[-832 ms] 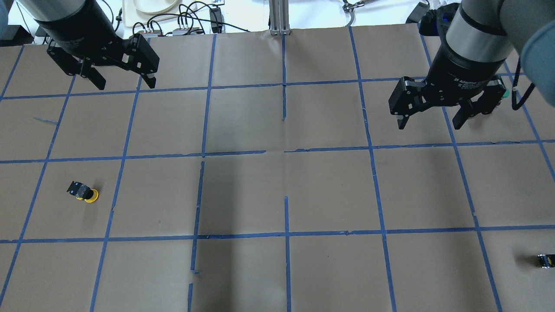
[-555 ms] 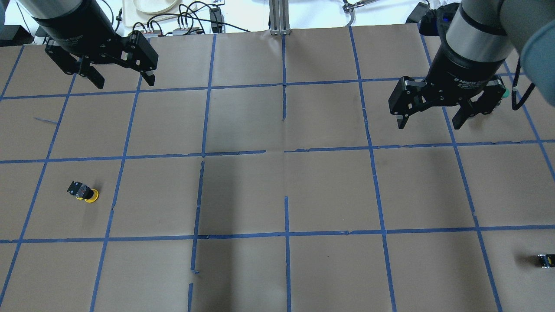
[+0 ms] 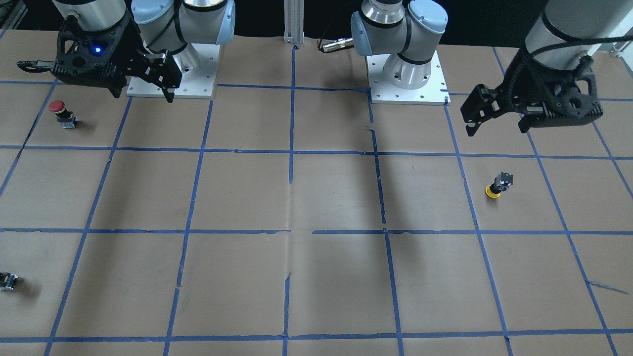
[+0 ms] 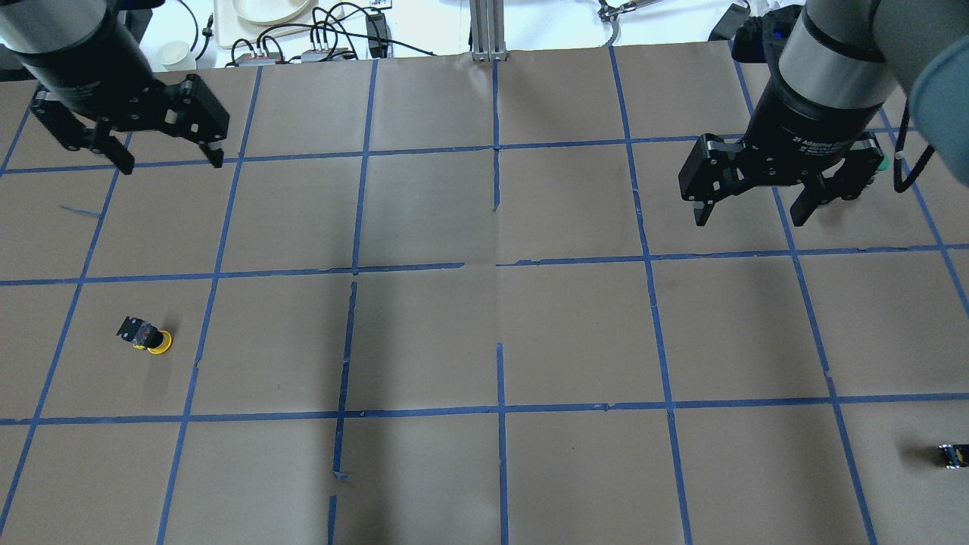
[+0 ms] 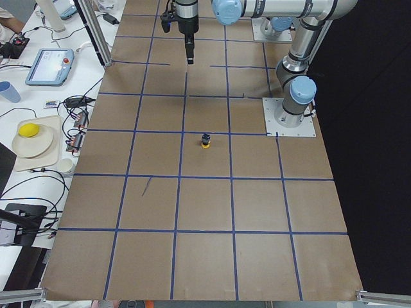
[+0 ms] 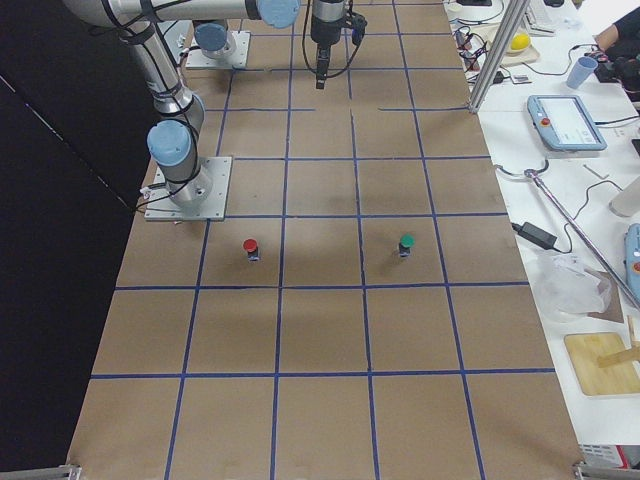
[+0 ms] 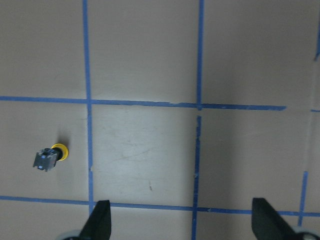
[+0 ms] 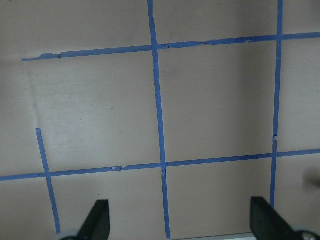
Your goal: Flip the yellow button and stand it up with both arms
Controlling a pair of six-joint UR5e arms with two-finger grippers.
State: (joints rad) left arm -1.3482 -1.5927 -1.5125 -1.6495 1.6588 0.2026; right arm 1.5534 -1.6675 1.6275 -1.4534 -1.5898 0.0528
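The yellow button (image 4: 148, 337) rests on the brown paper in the left half of the table, its yellow cap low and its dark body pointing away. I cannot tell whether it lies on its side or rests on its cap. It also shows in the front view (image 3: 496, 185), the exterior left view (image 5: 205, 140) and the left wrist view (image 7: 50, 156). My left gripper (image 4: 171, 163) is open and empty, high above the table and well beyond the button; it shows too in the front view (image 3: 496, 130). My right gripper (image 4: 749, 219) is open and empty over the right half, also in the front view (image 3: 143, 96).
A red-capped button (image 3: 60, 111) stands near the right arm's base plate (image 3: 198, 89). A green-capped button (image 6: 405, 243) stands beside it. A small dark switch part (image 4: 952, 454) lies at the right edge. Cables and a plate (image 4: 265, 11) lie beyond the far edge.
My left gripper has moved toward the table's left edge, still open. The right gripper and the yellow button have not moved.
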